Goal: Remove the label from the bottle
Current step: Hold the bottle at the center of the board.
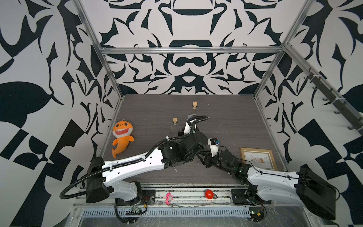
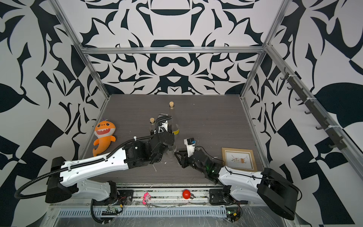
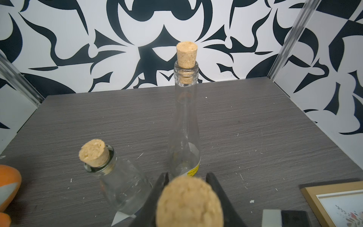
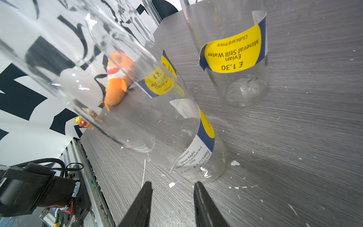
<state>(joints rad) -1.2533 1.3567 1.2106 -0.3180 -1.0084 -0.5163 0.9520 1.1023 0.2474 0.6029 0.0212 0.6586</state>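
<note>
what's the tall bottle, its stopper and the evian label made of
Tall bottle: clear glass, it seems, glossy; the table grain shows through it and highlights sit on its walls.
Stopper: cork, matt, tan and speckled with a grainy face.
Evian label: printed paper or thin film, yellow, blue and white; one corner curls off the glass.

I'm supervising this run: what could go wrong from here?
1. The left pincer holds the clear glass bottle only at its corked neck; tugging its white, blue and yellow label could twist it loose.
2. The tall clear Evian-labelled bottle stands close by; the open right pincer might knock it.
</note>
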